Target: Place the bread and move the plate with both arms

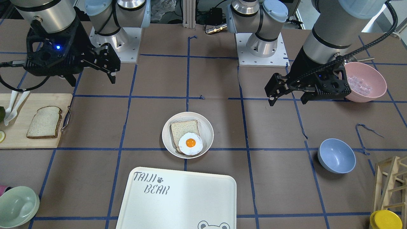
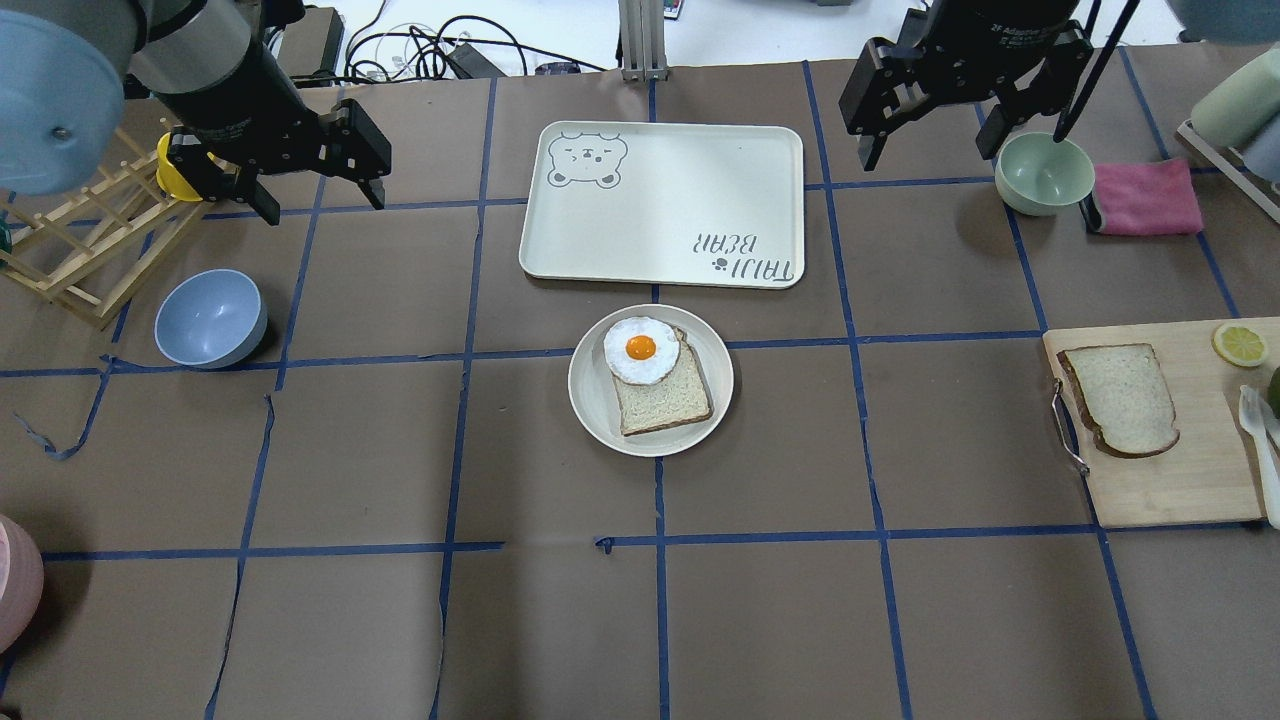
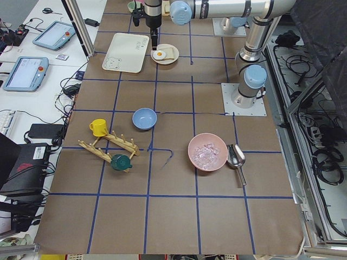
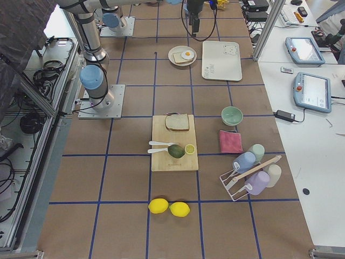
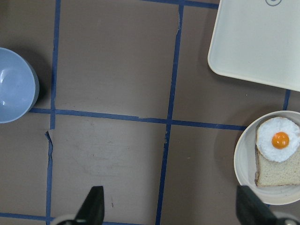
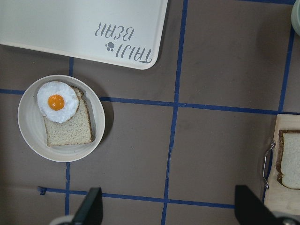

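Overhead exterior: bread (image 2: 1122,400) pale, dark-crusted.

Grey lettering "TAIJI BEAR" with a small paw print stands on the large rectangular cream-white tray (image 1: 190,203), lower centre of the frame

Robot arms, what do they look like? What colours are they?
Both are shiny silver tubes with light-blue round caps: the left arm, the right arm. Each ends in a black two-finger gripper, left gripper, right gripper, with a small blue light. A black cable runs along the left arm.
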Motion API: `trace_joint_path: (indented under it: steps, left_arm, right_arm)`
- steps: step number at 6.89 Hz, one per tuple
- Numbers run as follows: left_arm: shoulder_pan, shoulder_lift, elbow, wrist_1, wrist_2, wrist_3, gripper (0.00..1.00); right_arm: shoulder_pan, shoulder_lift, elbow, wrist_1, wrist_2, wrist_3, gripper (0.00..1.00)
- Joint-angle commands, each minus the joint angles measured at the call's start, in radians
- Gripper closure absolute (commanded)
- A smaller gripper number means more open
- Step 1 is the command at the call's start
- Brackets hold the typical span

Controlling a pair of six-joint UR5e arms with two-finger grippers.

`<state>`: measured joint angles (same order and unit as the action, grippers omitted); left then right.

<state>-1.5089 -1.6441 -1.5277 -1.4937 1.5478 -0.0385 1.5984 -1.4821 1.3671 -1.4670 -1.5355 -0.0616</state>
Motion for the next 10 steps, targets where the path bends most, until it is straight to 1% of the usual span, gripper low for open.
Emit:
trace_joint_path:
  steps: [1, 5, 7, 8, 9, 10]
  left_arm:
    - [0.002, 0.003, 0.000, 0.001, 0.000, -0.003, 0.00]
    - [0.001, 0.010, -0.026, 0.003, 0.005, 0.000, 0.00]
    - [0.001, 0.010, -0.026, 0.004, 0.005, 0.000, 0.00]
    - [0.001, 0.010, -0.026, 0.004, 0.005, 0.000, 0.00]
    - [0.001, 0.010, -0.026, 0.004, 0.008, 0.000, 0.00]
    - [0.001, 0.015, -0.026, 0.003, 0.012, 0.000, 0.00]
  right_arm:
    - [-0.002, 0.000, 0.003, -0.009, 0.000, 0.002, 0.00]
    - [-0.009, 0.000, 0.010, -0.004, 0.000, 0.002, 0.00]
    - [-0.009, 0.002, 0.014, -0.007, -0.017, 0.003, 0.00]
    - [-0.012, 0.002, 0.014, -0.018, -0.014, 0.005, 0.00]
    - [-0.014, 0.002, 0.018, -0.065, -0.015, 0.046, 0.00]
    - [-0.014, 0.000, 0.029, -0.065, -0.017, 0.046, 0.00]
